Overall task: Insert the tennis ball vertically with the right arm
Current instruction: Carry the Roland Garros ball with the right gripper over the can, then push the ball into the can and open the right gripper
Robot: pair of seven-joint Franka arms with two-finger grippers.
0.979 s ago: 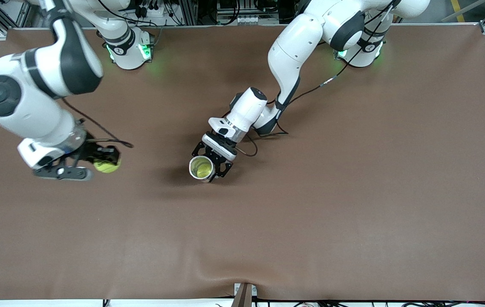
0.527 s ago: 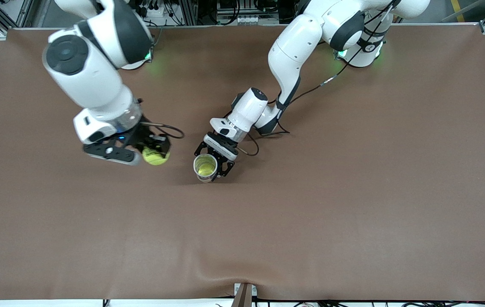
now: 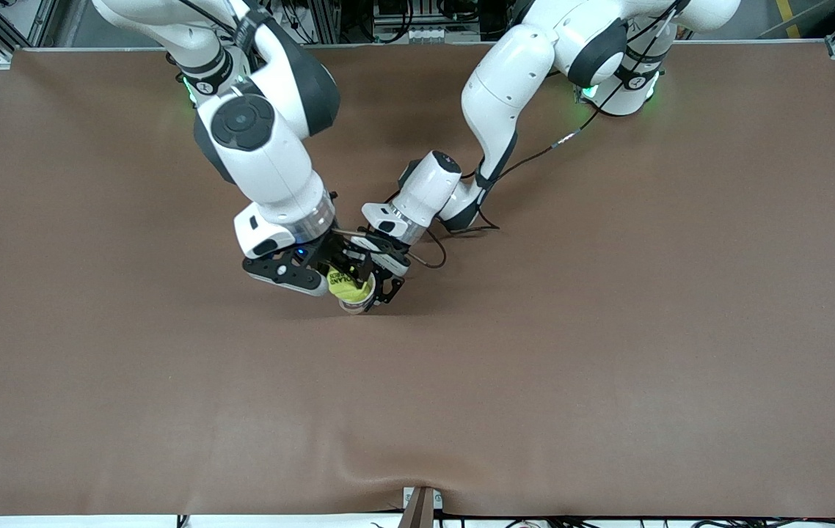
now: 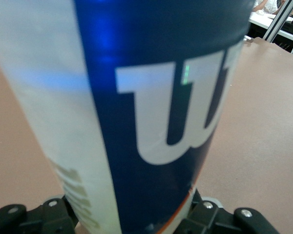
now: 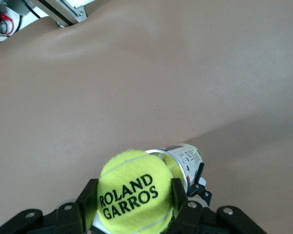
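Ball positioned above can mouth.
Right hand [image 3: 340,282] clenches the fuzzy yellow-green tennis ball [image 3: 348,287] over the upright blue-and-white cylindrical can [image 4: 151,112], gripped by left hand [image 3: 372,287] on brown counter [image 3: 608,330].

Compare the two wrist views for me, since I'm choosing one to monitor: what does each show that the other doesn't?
Only the left wrist view shows the can's side close up, blue and white with large lettering, gripped by the left hand. Only the right wrist view shows the ball, printed ROLAND GARROS, held in the right hand over the can's open rim. Both show the can and the brown table.
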